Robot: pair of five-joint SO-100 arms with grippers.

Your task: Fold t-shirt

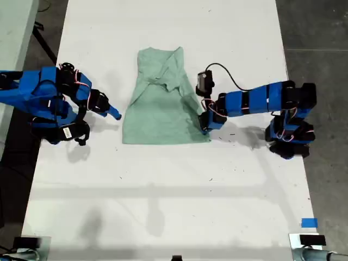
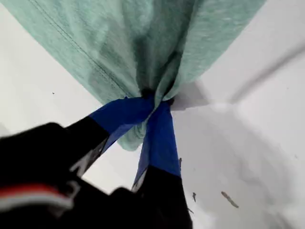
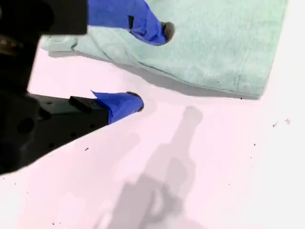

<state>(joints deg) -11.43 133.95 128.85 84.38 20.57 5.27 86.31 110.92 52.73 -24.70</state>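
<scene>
My first pincer [image 2: 153, 102] pinches the near right corner of the t-shirt [image 1: 162, 103], at the exterior view's right, bunching the fabric [image 2: 157, 47]; my second pincer [image 3: 150, 67] hangs spread just left of the shirt's left edge, one fingertip [image 3: 162, 31] over the cloth; the shirt lies partly folded mid-table [image 1: 163, 190], its sleeves gathered toward the far end.

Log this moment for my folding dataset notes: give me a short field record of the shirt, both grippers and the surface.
t-shirt: pale mint green, partly folded, sleeves turned in, flat on table
first gripper: shut on a pinch of shirt fabric at its edge on the exterior view's right
second gripper: open, empty, just off the shirt's edge on the exterior view's left
table: white
fold status: not finished
</scene>
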